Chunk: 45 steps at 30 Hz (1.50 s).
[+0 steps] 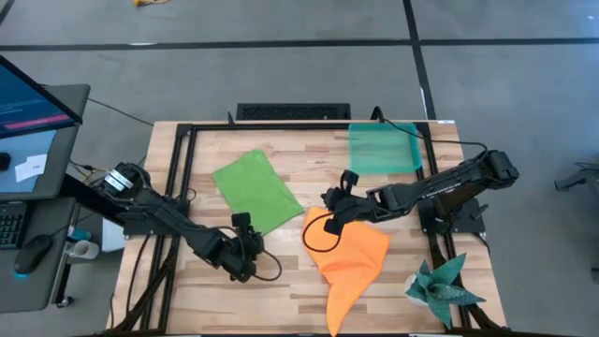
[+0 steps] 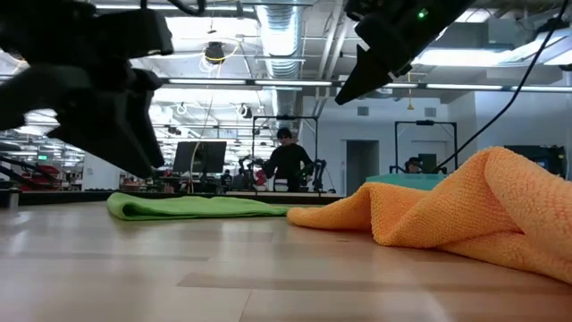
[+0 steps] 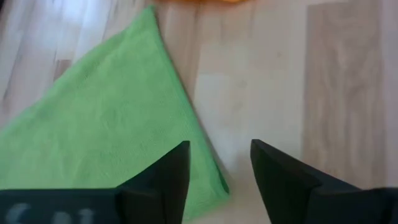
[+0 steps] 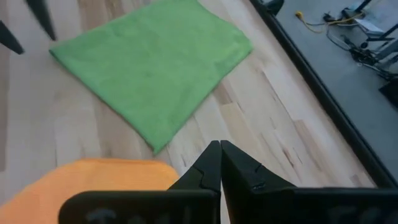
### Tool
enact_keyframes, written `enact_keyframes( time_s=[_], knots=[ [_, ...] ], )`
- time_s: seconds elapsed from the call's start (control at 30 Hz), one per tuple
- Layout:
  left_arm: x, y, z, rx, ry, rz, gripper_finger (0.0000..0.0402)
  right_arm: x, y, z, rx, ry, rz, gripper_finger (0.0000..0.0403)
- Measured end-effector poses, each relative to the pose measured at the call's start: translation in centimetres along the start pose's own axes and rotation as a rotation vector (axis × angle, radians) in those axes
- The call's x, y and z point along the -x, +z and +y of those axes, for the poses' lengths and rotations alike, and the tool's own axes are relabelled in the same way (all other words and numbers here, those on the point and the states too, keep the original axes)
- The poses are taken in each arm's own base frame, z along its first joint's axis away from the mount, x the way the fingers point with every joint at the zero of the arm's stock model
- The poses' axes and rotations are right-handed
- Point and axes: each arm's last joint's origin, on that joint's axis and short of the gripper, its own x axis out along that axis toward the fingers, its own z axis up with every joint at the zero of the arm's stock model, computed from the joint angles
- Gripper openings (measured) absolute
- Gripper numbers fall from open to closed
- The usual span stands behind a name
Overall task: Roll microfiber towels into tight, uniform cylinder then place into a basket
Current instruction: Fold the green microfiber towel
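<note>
Loosely, left pincer (image 3: 217, 180) (fingers apart) hovers beside green towel (image 3: 106, 134).

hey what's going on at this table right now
Two robot arms are working on microfiber towels, and none is rolled yet. The left gripper hovers open over a corner of the lime green towel, which lies flat. The right gripper is shut with nothing between its fingers, above the far edge of the crumpled orange towel. The teal basket sits at the table's far side with nothing in it, and a dark teal spiky plant stands near the right corner.
</note>
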Motion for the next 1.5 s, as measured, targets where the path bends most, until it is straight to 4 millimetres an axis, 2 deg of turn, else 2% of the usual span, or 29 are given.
enact_keyframes(
  time_s=[0.13, 0.27, 0.47, 0.67, 1.33, 1.5],
  knots=[
    [-0.5, -0.2, 0.4, 0.017, -0.03, 0.045, 0.0196, 0.0, 0.0, 0.0, -0.003, 0.014, 0.0, 0.0031],
    [-1.1, -1.0, 0.8, 0.005, -0.038, 0.084, 0.0202, 0.0, 0.0, 0.0, -0.004, 0.015, -0.002, 0.0031],
    [-2.0, -1.9, 1.6, 0.005, -0.011, 0.121, 0.0195, 0.0, 0.1, 0.0, -0.005, 0.017, -0.004, 0.0031],
    [-2.8, -2.5, 1.5, 0.009, -0.108, 0.119, 0.0192, -0.1, 0.1, -0.1, -0.007, 0.014, -0.003, 0.0031],
    [-3.5, -2.5, 2.8, 0.042, -0.032, 0.147, 0.0192, -0.2, 0.1, -0.2, -0.012, 0.018, 0.001, 0.0031],
    [-3.7, -2.6, 3.2, 0.054, -0.004, 0.164, 0.0164, -0.2, 0.4, 0.0, -0.032, 0.078, -0.023, 0.0031]
  ],
)
